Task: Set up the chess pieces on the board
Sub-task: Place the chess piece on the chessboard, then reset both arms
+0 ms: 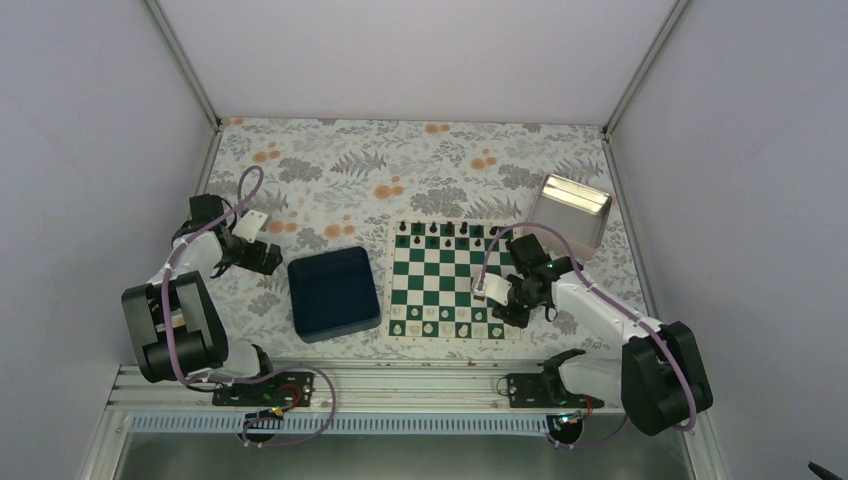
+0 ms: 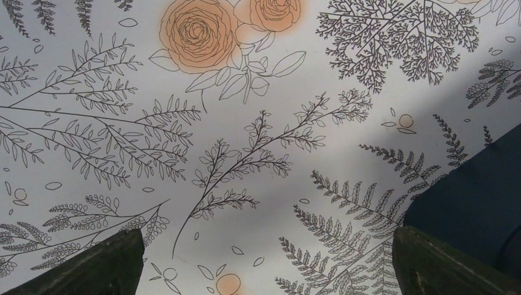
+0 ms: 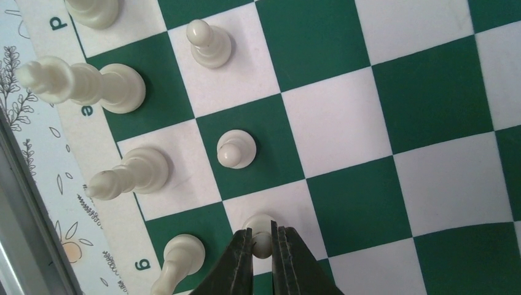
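Pinching a pawn (image 3: 261, 220), my right gripper (image 3: 263, 235) is nearly shut. I'd centre it, then release gently.

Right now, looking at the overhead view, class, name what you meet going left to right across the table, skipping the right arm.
Left pincer → dark navy tray → board → silver metal box.

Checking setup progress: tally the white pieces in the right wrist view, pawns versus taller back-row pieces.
Pawns: 3, counting the pawn between the right fingers
Taller back-row pieces: 4, one cut off at the top edge
Total: 7
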`<state>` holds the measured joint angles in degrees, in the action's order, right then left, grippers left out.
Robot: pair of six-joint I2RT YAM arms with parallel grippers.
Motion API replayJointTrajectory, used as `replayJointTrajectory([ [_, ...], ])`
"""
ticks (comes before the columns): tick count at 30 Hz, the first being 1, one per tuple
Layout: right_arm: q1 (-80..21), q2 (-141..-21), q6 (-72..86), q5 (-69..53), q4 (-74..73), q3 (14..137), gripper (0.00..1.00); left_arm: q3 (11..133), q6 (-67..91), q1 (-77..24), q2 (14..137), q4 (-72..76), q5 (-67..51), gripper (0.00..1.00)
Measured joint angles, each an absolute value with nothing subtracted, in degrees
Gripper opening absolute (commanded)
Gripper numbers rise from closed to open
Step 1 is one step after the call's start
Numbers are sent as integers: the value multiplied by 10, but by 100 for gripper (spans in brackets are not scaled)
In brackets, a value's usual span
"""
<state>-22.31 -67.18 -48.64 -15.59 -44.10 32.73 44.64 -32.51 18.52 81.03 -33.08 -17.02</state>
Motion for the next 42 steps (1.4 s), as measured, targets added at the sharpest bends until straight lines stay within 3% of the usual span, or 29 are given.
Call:
replayJointTrajectory([
  [5,-223,-676,-486,-156,-441,327,12,446,-325,185,810,-331,-170,100],
  [11,-220,-675,-484,-153,-437,327,30,445,-325,185,810,-331,-170,100],
  [15,-220,-666,-483,-151,-436,327,36,445,-325,185,810,-331,-170,100],
  [21,-220,-656,-480,-147,-442,329,61,444,-325,185,810,-331,-170,100],
  [22,-220,-651,-481,-147,-452,336,68,444,-325,185,810,-331,-170,100],
  [23,-220,-645,-481,-148,-461,346,86,444,-325,185,810,-331,-170,100],
  [24,-220,-638,-478,-149,-469,358,98,443,-325,185,810,-331,-170,100],
  [32,-220,-616,-396,-151,-451,512,100,443,-325,185,810,-331,-170,100],
  [42,-222,-625,-291,-109,-279,438,100,443,-325,185,810,-331,-173,100],
])
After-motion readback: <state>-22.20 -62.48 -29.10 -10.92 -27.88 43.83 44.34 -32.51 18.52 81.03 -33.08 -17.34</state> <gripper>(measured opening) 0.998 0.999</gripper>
